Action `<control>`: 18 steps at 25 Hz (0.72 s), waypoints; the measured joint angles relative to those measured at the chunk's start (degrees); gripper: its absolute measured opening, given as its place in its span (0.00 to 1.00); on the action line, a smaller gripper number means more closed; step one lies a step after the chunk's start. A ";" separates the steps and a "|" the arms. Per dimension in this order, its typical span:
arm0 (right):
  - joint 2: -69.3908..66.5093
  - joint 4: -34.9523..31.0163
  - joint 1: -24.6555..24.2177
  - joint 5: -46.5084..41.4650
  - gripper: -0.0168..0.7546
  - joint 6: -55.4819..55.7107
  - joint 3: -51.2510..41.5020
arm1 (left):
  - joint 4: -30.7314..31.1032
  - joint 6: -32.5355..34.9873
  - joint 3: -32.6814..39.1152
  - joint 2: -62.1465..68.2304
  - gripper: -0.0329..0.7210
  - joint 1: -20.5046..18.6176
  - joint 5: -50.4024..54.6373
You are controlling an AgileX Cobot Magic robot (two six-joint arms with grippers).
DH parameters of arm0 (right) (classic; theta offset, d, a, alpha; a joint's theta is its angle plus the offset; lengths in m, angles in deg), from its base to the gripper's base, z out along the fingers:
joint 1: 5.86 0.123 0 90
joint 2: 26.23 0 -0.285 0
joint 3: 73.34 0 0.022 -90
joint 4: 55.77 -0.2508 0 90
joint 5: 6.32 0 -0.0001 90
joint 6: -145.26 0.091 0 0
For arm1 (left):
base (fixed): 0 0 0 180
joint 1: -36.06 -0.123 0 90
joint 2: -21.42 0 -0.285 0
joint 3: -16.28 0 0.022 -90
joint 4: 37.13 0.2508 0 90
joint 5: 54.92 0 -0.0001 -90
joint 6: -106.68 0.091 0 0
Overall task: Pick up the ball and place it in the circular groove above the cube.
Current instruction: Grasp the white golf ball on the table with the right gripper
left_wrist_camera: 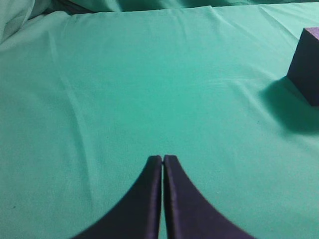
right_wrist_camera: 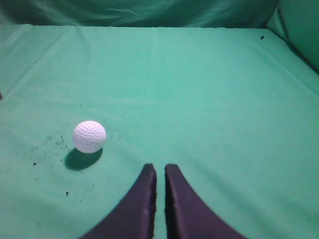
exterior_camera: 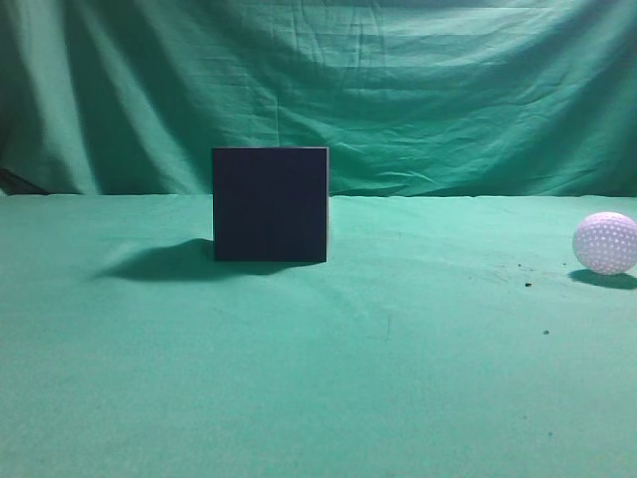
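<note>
Green cloth worktop [exterior_camera: 398, 378]: one dark square cube [exterior_camera: 270, 204] centre-back, one white dimpled ball [exterior_camera: 605, 242] right edge; left gripper [left_wrist_camera: 163, 158] and right gripper [right_wrist_camera: 160, 168] both closed, empty.

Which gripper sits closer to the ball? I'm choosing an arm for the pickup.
The right gripper: only its wrist view shows the ball; the left gripper sees only the cube.

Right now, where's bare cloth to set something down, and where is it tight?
Free: the wide stretch between the cube and the ball, all the foreground in front of both, and the cloth left of the cube beyond its shadow. Tight only at the right edge, around the ball and the dark specks beside it. Both hands sit shut over bare cloth.
</note>
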 joint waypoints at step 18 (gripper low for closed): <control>0.00 -7.97 0.00 24.04 0.09 3.42 2.83 | 0.00 0.00 0.00 0.00 0.04 0.00 0.00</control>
